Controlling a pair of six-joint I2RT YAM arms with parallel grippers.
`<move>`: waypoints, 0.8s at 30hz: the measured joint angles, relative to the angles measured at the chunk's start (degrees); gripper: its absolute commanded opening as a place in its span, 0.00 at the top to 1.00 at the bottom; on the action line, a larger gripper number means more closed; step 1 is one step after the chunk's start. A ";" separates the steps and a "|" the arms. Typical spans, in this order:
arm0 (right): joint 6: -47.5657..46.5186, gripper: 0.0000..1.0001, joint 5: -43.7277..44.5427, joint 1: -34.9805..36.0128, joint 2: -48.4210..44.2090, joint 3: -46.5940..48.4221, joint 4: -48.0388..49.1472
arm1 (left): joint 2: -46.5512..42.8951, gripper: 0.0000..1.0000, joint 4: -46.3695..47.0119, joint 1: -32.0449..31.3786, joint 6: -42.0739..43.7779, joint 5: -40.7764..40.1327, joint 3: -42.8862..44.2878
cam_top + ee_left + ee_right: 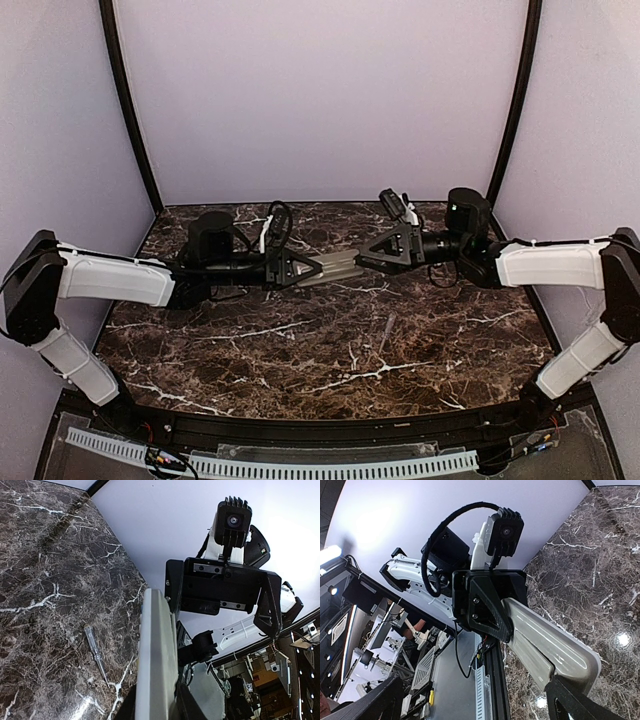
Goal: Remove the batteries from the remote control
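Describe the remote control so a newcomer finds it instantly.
Look above the dark marble table, near its far middle. The remote control is the slim grey slab clamped in the left pincer, the only pale flat piece among black parts.

Remote control: slim grey rectangular plastic remote control (335, 268)
Side showing: plain grey
Pose: level, long axis left-right
Place: raised in mid-air
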 measured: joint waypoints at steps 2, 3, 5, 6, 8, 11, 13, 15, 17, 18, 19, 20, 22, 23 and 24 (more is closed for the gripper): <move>0.04 0.01 0.00 0.00 0.20 0.00 -0.15 | 0.02 1.00 -0.26 0.00 0.11 -0.28 -0.04; 0.07 0.01 0.00 0.02 0.28 0.00 -0.17 | 0.02 1.00 -0.39 0.00 0.20 -0.46 -0.09; 0.07 0.01 0.00 0.02 0.52 0.00 -0.39 | 0.09 1.00 -0.63 0.00 0.20 -0.85 -0.15; 0.07 0.01 0.00 0.02 0.66 0.00 -0.42 | 0.13 1.00 -0.66 0.00 0.20 -0.94 -0.24; 0.09 0.01 0.04 0.15 0.72 0.00 -0.83 | 0.17 1.00 -0.66 0.00 0.20 -1.03 -0.44; 0.07 0.01 0.11 0.33 0.72 0.00 -1.55 | 0.17 1.00 -0.66 0.00 0.24 -1.01 -0.76; 0.07 0.01 0.13 0.35 0.76 0.04 -1.95 | 0.20 1.00 -0.85 0.00 0.39 -1.03 -0.79; 0.07 0.01 0.13 0.37 0.85 0.33 -2.45 | 0.20 1.00 -1.03 0.00 0.61 -1.09 -0.79; 0.07 0.01 0.15 0.37 1.03 0.59 -2.82 | 0.20 1.00 -1.07 0.07 0.76 -1.20 -0.79; 0.07 0.01 0.15 0.37 1.05 0.63 -2.95 | 0.24 1.00 -1.07 0.09 0.81 -1.20 -0.79; 0.07 0.01 0.17 0.37 1.07 0.66 -3.02 | 0.33 1.00 -1.07 0.09 0.83 -1.20 -0.79; 0.07 0.01 0.22 0.37 1.11 0.66 -3.15 | 0.44 1.00 -1.07 0.11 0.85 -1.22 -0.79; 0.07 0.01 0.35 0.37 1.27 0.68 -3.41 | 0.63 1.00 -1.09 0.11 0.92 -1.29 -0.79; 0.07 0.01 0.37 0.37 1.36 0.70 -3.48 | 0.72 1.00 -1.11 0.11 1.05 -1.36 -0.81; 0.07 0.01 0.42 0.37 1.44 0.74 -3.52 | 0.76 1.00 -1.16 0.11 1.14 -1.46 -0.83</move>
